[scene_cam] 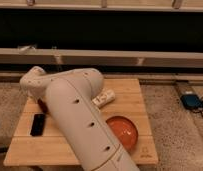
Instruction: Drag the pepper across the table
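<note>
My white arm (77, 115) reaches from the lower middle up and left over the light wooden table (35, 152). Its end bends down over the table's left part, and the gripper (41, 101) sits low there, mostly hidden behind the wrist. A small dark red sliver, the pepper (44, 106), shows right under the gripper at the arm's edge. Whether the gripper touches it is hidden.
A flat black phone (37, 124) lies on the table's left, just in front of the gripper. A round orange-red bowl (124, 131) stands at the front right, partly behind the arm. A white object (105, 97) lies mid-table. A blue device (191, 101) lies on the floor at right.
</note>
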